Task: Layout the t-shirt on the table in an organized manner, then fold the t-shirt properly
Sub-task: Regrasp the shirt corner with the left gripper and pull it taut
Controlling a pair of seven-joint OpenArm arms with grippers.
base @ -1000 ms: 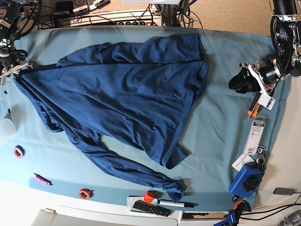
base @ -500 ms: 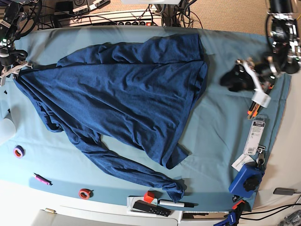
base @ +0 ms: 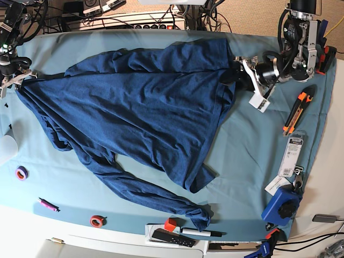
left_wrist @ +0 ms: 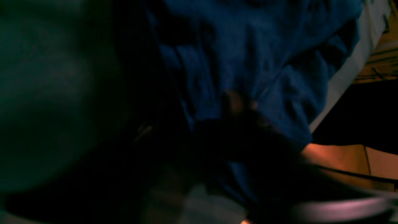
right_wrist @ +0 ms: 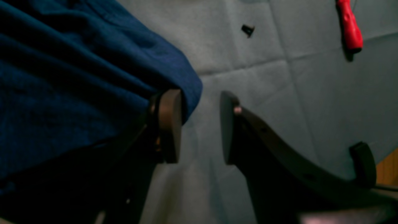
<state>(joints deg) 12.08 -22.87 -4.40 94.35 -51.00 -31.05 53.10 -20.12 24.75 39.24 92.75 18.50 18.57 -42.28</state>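
The dark navy t-shirt (base: 145, 107) lies spread and wrinkled across the teal-draped table (base: 252, 156), one long sleeve trailing toward the front edge. My left gripper (base: 232, 75) is at the shirt's right edge near the far corner. Its wrist view is dark and blurred, with navy cloth (left_wrist: 255, 56) filling it, so the jaws cannot be read. My right gripper (right_wrist: 199, 93) is at the shirt's left corner (base: 24, 86). It is open, with the shirt's corner reaching in between its fingers. The shirt's hem (right_wrist: 124, 77) lies against the inside of one finger (right_wrist: 169, 124).
An orange-black cutter (base: 294, 114), a label pack (base: 293, 155) and a blue clamp (base: 280, 207) line the right side. A purple tape roll (base: 21, 173), a pink marker (base: 48, 205), a red tape roll (base: 97, 220) and a black remote (base: 172, 237) lie along the front.
My left arm has swung from the table's right edge over to the shirt's right edge. The right arm and the shirt have stayed put.
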